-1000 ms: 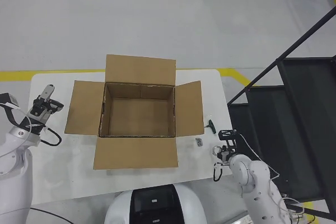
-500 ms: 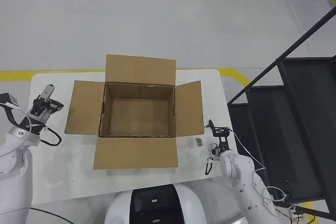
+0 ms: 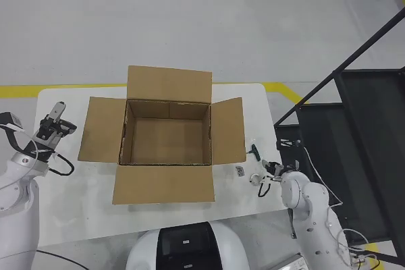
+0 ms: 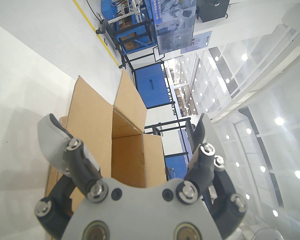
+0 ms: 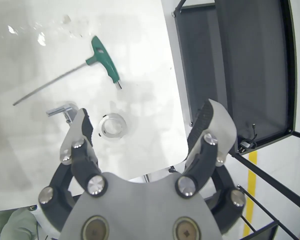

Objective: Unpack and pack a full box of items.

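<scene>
Top view: a cardboard box [image 3: 167, 138] sits in the middle of the white counter [image 3: 67, 202], nearer the far edge than the near one. Its four flaps are folded outward and lie flat around it. The inside shows bare cardboard walls and floor.

The left arm [image 3: 32, 154] is at the counter's left edge, level with the box and close beside its left flap. In the left wrist view its jaws are released, spread wide with nothing between them, and they point toward the box.

Along the counter's right edge lie three small things. A T-handle hex key [image 3: 255, 150] with a green grip rests between the box's right flap and the right edge, its thin steel shaft running back toward the box. Closer to the near right corner is a small metal block [image 3: 239, 171], just off the corner of the right flap. Beside the block, toward the edge, lies a metal ring [image 5: 112, 126], flat on the counter.

The right arm [image 3: 302, 197] is over the right edge near that corner. Its jaws are released and hold nothing: one side hangs above the counter just beside the ring and the block, the other beyond the edge.

A black metal rack [image 3: 354, 128] stands past the right edge.
</scene>
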You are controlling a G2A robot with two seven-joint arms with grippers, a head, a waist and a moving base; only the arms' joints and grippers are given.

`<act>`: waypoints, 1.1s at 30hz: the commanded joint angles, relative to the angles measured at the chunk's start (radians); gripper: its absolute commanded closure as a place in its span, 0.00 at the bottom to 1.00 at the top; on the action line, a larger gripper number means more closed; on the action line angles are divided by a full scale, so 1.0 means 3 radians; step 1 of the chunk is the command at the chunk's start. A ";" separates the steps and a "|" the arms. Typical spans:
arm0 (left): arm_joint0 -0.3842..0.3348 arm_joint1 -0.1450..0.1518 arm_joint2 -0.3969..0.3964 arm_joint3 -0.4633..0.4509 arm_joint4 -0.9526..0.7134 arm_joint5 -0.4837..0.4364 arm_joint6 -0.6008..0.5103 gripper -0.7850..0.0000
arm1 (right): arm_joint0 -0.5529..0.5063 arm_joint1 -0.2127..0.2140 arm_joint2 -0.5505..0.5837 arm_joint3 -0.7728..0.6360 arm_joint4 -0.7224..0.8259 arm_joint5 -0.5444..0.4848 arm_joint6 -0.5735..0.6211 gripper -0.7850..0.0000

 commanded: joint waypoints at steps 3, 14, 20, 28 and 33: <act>0.0000 0.0000 0.0000 0.0000 0.0000 0.0000 0.0000 0.00 | -0.0118 0.0002 0.0348 -0.0217 0.1027 -0.0382 -0.0049 0.00; 0.0000 0.0000 0.0000 0.0000 0.0000 0.0000 0.0000 0.00 | -0.0439 0.0060 0.0541 -0.0066 0.1154 -0.0754 0.0200 0.59; 0.0000 0.0000 0.0000 0.0000 0.0000 0.0000 0.0000 0.00 | -0.0376 0.0066 0.0324 0.0161 0.0929 -0.0652 0.0122 0.49; 0.0000 0.0000 0.0000 0.0000 0.0000 0.0000 0.0000 0.00 | -0.0141 0.0072 0.0042 0.0510 0.0601 -0.0411 0.0247 0.56; 0.0000 0.0000 0.0000 0.0000 0.0000 0.0000 0.0000 0.00 | -0.0027 0.0069 -0.0058 0.0659 0.0568 -0.0305 0.0209 0.63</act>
